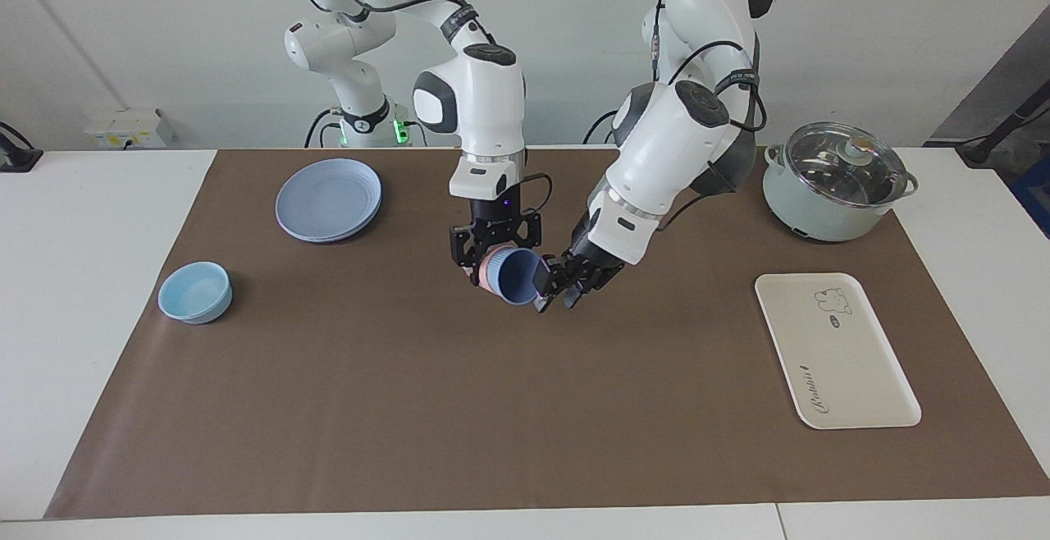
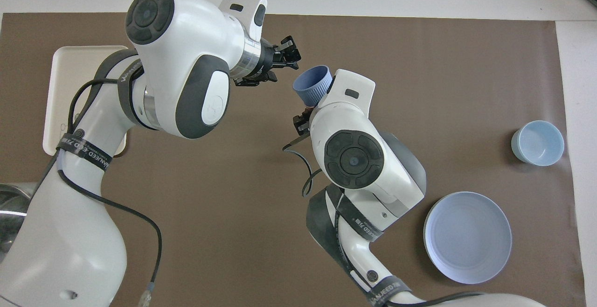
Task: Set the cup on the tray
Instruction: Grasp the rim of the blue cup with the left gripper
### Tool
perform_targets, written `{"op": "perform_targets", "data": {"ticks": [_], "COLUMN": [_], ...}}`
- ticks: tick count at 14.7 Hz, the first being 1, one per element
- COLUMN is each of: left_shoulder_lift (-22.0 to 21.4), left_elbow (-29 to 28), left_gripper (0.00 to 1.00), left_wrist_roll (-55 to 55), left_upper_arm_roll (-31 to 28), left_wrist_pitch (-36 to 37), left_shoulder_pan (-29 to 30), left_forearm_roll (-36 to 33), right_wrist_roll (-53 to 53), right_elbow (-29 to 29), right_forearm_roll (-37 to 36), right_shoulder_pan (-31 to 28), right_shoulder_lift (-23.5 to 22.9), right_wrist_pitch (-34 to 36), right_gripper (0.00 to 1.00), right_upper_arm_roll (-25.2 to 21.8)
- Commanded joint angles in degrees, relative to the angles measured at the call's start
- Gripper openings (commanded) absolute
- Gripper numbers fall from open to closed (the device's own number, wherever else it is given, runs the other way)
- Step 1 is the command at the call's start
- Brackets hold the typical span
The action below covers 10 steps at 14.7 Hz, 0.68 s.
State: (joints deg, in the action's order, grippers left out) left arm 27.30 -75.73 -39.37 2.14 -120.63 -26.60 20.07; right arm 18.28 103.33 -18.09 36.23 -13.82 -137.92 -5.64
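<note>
At centre frame the right pincer [image 1: 492,265] grasps the cup [image 1: 513,275] aloft, tilted sideways so its rim faces the half-parted left pincer [image 1: 561,284] for handover toward the tray [image 1: 837,351] at lower right of the worktop [image 1: 410,409].

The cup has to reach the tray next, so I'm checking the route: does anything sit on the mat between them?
Nothing visible: bare mat lies between the cup and the tray; the pot stands nearer the robots.

Matt blue plastic cup [image 1: 515,276]; smooth cream tray [image 1: 853,376]; matt brown table cover [image 1: 410,409]; pot [image 1: 828,203] with glossy glass lid [image 1: 837,164]; glossy white arm shells
</note>
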Motion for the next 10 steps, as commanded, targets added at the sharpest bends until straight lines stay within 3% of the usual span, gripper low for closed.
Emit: {"op": "perform_targets", "data": {"ticks": [1,7,10], "left_shoulder_lift": [-1.1,-2.4,-2.8], "left_elbow": [-0.9,-4.1,-4.2], "left_gripper": [0.52,0.42,0.18], "left_wrist_roll": [0.6,0.9,0.9], "left_upper_arm_roll": [0.9,2.5,2.9], "left_wrist_pitch": [1.9,3.1,4.3], "left_shoulder_pan": [-0.5,-0.4,0.0], "left_forearm_roll": [1.2,3.6,4.6], "right_wrist_roll": [1.5,1.4,1.3], "right_elbow": [-0.2,-0.2,-0.2], "right_forearm_roll": [-1.8,-1.9,-1.9], "right_shoulder_pan": [-0.3,-0.4,-0.5], "right_shoulder_lift": [0.5,0.4,0.4], "right_wrist_pitch": [1.0,1.0,0.9], "right_gripper": [0.0,0.0,0.0], "right_upper_arm_roll": [0.3,0.3,0.3]}}
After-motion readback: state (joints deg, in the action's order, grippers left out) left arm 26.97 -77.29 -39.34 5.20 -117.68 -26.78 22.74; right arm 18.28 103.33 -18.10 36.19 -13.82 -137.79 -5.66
